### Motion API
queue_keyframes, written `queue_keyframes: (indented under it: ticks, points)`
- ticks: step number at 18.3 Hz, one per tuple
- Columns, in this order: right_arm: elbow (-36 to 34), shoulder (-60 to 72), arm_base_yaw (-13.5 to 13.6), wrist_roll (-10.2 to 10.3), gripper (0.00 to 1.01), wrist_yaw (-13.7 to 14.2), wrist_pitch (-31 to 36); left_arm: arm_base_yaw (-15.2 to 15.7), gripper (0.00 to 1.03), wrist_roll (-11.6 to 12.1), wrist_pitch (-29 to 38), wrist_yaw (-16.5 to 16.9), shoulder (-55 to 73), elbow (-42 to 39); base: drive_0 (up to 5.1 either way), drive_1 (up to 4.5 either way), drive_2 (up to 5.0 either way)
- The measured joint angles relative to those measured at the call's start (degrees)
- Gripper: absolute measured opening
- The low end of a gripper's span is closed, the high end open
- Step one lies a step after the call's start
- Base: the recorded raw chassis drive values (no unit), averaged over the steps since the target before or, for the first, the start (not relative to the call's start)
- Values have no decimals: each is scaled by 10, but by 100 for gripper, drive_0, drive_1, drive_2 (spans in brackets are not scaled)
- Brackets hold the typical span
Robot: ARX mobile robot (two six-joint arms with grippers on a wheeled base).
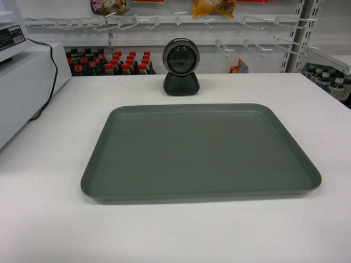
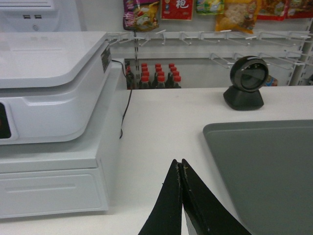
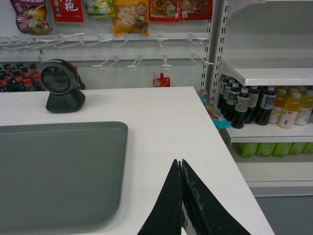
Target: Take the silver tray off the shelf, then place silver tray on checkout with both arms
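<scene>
pegboard hooks (image 1: 164,22), bottle shelves (image 3: 266,129), grey floor (image 3: 288,215)

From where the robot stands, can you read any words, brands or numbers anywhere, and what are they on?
"艳": my best reading of one large white Chinese character on the red snack packet hanging on the back wall; its top is cut off.
Black label on the white register: white print, too small to read.
Drink bottles on the right shelves: labels blurred.
Other snack bags: printing unreadable.
Silver tray, scanner: no text.

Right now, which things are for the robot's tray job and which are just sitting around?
For the job:
silver tray
checkout
left end effector
right end effector

Just there:
round black scanner
white cash register
red-capped bottles
snack packets
</scene>
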Motion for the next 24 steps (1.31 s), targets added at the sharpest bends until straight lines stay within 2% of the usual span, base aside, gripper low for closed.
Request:
queue_keyframes:
  ticks: [4,5,6,16,24]
  points:
    - [-24,-78,0,0,2,0,-54,-2,2,0,-52,3,-75,-23,0,0,0]
    - [-40,-80,0,0,2,0,-19,-2,2,0,-46,3,-88,-33,0,0,0]
    - [-47,-92,0,0,2,0,-42,-2,2,0,-38,3,-93,-46,0,0,0]
    - [-47,-274,0,0,2,0,-215,-2,2,0,-209,3,-268,-49,0,0,0]
    - [-47,-341,0,0,2,0,-282,-2,2,0,-279,3,-336,-49,0,0,0]
